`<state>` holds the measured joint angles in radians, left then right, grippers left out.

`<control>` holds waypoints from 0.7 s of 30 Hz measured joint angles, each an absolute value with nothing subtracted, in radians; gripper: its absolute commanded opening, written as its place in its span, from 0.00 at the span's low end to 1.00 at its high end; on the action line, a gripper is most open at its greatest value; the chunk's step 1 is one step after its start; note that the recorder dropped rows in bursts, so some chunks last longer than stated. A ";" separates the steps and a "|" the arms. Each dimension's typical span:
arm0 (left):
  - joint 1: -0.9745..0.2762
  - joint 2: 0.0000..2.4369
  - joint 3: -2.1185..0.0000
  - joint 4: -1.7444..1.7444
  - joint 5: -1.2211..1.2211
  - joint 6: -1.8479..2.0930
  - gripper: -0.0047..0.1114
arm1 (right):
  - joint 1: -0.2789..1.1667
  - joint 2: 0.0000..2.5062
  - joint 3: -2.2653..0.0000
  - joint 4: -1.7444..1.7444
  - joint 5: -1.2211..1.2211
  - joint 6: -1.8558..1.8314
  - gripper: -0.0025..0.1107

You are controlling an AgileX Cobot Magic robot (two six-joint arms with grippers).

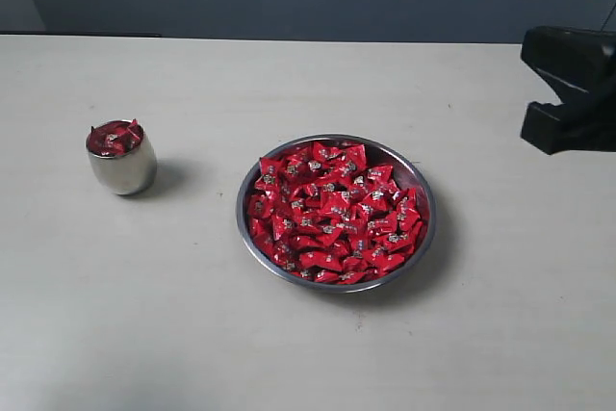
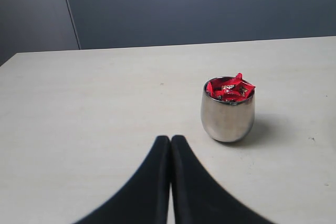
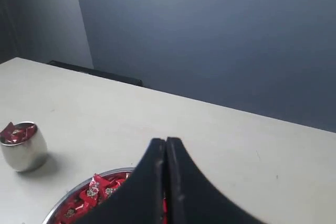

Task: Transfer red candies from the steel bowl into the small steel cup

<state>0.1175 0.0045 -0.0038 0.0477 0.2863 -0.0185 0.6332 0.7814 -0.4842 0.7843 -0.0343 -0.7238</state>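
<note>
L gripper (image 2: 170, 139), R gripper (image 3: 166, 141) pinched tight, empty; glossy red candies (image 1: 332, 214) fill shiny bowl (image 1: 410, 176), rounded cup (image 1: 123, 170).

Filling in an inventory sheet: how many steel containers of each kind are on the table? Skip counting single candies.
steel bowl: 1, heaped with red candies
small steel cup: 1, filled to the rim with the same candies
Total: 2 containers
</note>
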 measured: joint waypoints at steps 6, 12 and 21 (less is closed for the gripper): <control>0.118 0.004 -0.004 0.048 0.286 -0.018 0.04 | 0.633 0.690 -0.452 0.793 -0.016 -0.724 0.02; 0.118 0.004 -0.004 0.048 0.286 -0.018 0.04 | 0.633 0.608 -0.443 0.795 0.030 -0.724 0.02; 0.118 0.004 -0.004 0.048 0.286 -0.018 0.04 | 0.633 0.431 -0.443 0.824 0.101 -0.715 0.02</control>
<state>0.1175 0.0045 -0.0038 0.0477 0.2863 -0.0185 0.6332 0.4306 -0.4428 0.8236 0.1008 -0.7155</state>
